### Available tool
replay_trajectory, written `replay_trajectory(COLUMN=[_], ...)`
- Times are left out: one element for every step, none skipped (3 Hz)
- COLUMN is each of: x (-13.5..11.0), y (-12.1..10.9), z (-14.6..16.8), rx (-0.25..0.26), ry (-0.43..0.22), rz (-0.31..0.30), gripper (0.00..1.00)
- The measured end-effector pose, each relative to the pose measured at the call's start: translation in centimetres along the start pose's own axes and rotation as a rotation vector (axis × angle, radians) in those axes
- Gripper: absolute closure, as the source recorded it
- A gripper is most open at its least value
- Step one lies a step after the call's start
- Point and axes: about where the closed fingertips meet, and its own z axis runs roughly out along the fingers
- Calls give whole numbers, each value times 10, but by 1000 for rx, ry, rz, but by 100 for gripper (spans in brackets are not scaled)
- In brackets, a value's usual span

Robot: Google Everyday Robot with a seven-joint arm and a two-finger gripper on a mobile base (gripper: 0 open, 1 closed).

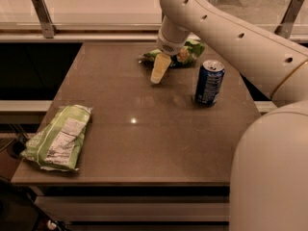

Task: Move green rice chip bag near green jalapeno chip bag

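Table (144, 143), far edge: jaws in front of green rice chip bag (187, 55) (pt. hidden by arm (231, 32)); gap can't tell.

You can read nothing on the rice chip bag (189, 52), jalapeno chip bag (57, 138) or can (209, 83); gripper (157, 76) at 12 o'clock.

Likely an office break area: a brown counter (144, 148) holds a green rice chip bag (186, 53), a green jalapeno chip bag (57, 138) and a blue soda can (209, 82), with a glass partition (96, 11) behind. The gripper (159, 70) hangs over the counter's far side.
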Motion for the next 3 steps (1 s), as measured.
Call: replay_trajectory(x=[10,8,7], y=[-17,-19,-18], z=[23,25,26], rx=[-24,-24,-27], ry=[-39,-44,-43], rz=[68,70,69], gripper=[0,18,41])
